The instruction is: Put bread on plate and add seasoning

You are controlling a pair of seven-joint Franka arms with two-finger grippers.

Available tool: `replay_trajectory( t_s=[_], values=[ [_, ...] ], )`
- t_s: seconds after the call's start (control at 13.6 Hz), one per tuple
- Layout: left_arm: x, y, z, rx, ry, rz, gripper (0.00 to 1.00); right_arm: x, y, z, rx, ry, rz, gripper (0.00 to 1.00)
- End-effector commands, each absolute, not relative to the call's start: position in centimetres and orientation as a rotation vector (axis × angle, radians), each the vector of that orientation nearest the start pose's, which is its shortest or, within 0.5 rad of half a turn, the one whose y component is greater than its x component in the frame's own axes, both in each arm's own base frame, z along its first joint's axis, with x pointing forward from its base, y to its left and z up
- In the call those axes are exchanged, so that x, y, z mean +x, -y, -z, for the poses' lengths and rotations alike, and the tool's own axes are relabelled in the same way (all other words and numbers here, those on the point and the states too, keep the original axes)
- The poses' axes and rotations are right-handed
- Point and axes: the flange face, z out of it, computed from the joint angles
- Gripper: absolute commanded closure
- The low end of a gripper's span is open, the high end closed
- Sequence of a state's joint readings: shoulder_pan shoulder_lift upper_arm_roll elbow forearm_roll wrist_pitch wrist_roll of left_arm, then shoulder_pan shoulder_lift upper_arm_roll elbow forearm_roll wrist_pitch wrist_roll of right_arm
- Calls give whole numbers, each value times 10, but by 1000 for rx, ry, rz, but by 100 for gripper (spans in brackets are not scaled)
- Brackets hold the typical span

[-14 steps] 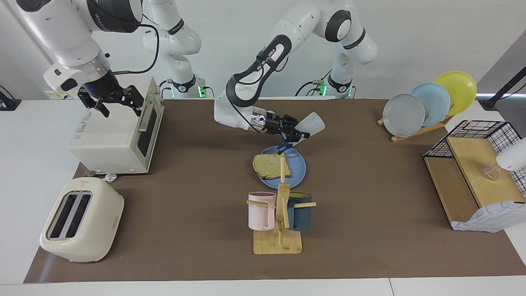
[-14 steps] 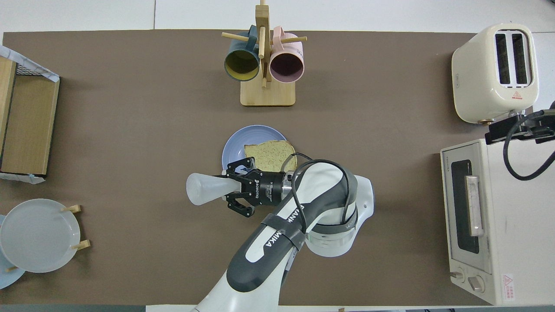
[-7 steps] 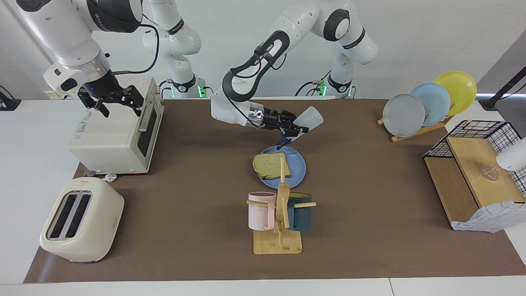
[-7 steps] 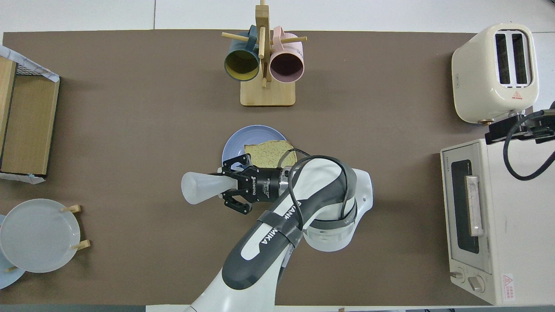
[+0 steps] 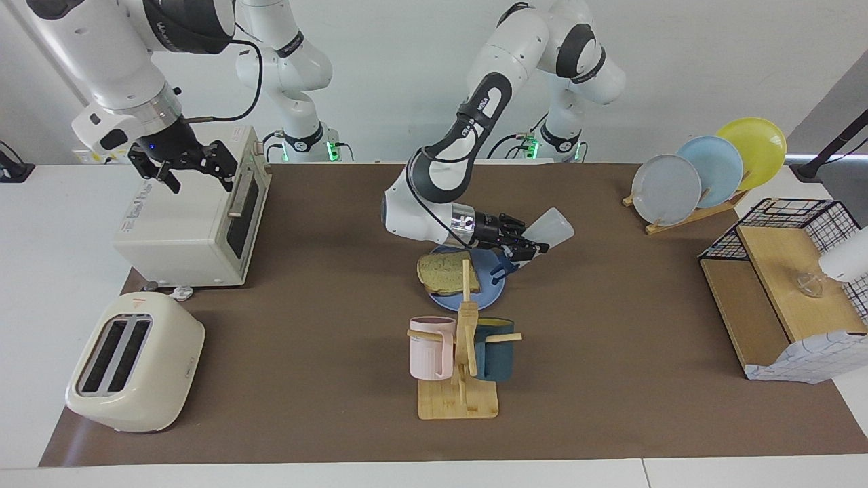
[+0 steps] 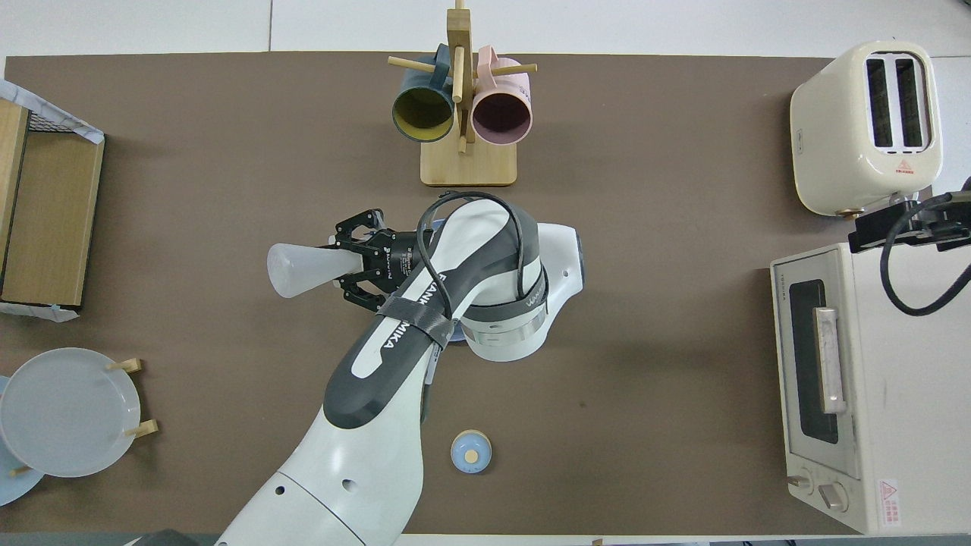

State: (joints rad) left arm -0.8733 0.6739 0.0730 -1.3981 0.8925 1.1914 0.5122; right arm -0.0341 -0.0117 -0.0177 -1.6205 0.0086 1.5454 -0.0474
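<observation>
Left gripper point(image 5: 525, 248) clamps tilted translucent seasoning point(image 5: 550, 230) beside round plate point(image 5: 493, 293); right gripper point(image 5: 188, 169) agape

A wooden mug tree point(image 5: 464, 352) stood at the middle of my table, farthest from me, with a pink mug point(image 5: 430, 347) and a dark teal mug point(image 5: 495, 349) hung on its pegs. At one end I saw a cream toaster point(image 5: 134, 362) with a white toaster oven point(image 5: 193, 220) nearer to me beside it; at the other end a wooden rack point(image 5: 692, 215) held a grey plate point(image 5: 666, 189), a light-blue plate point(image 5: 712, 169) and a yellow plate point(image 5: 754, 142), next to a wire-and-wood shelf point(image 5: 780, 298). A small blue-and-tan domed bell point(image 6: 471, 452) sat alone on the brown mat point(image 5: 610, 393), close to my side.
</observation>
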Motion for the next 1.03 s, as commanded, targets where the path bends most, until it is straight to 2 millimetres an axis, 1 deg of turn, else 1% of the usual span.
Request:
replay_trajectory(
  t_s=[0.0, 0.07, 0.22, 0.44, 0.59, 0.81, 0.96],
  values=[
    [508, 404, -330, -1484, -1236, -733, 100, 542, 29, -608, -3138, -12, -104, 0],
    [502, 410, -329, -1479, -1244, -735, 100, 542, 29, -608, -3138, -12, -104, 0],
    [479, 428, -329, -1475, -1268, -751, 100, 542, 29, -608, -3138, -12, -104, 0],
    [435, 466, -337, -1458, -1306, -757, 100, 542, 29, -608, -3138, -14, -104, 0],
    [414, 481, -345, -1453, -1314, -760, 100, 542, 29, -608, -3138, -12, -104, 0],
    [414, 481, -346, -1457, -1308, -761, 100, 542, 29, -608, -3138, -14, -104, 0],
    [429, 471, -346, -1474, -1297, -761, 100, 542, 29, -608, -3138, -12, -104, 0]
  ],
)
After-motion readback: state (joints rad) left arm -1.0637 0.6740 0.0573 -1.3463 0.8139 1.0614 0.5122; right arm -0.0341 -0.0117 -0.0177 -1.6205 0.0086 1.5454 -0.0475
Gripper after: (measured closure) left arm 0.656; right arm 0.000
